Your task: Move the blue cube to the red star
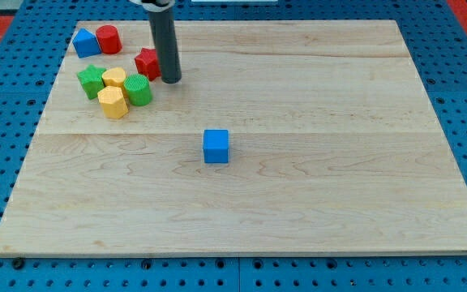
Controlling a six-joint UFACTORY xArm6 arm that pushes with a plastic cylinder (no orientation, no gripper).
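Nearest the view's bottom, bare wooden board [242, 219], then the blue cube [216, 146] alone near the middle, square on the wood, well apart from every other block and untouched. Further up and toward the view's left, a tight cluster: yellow hexagonal block [113, 103] at the front, touching a green cylinder [138, 90] on its right, a second yellow block [114, 78] behind, and a green star [91, 81] at the left. Beyond that, the red star [147, 62], with my tip [171, 80] planted just beside it on the view's right, seemingly touching or nearly so. Nothing gripped, nothing to open or close: only a plain dark rod, free of any block apart from that possible brush against the red star. Farthest off, at the top left corner, a blue block with a peaked top [86, 42] beside a red cylinder [108, 39]. Judged from this layout, task not yet begun in earnest: tip on the wrong side, needing to swing round to the cube's lower right so a push drives it up-left toward the red star, clear of the green cylinder.
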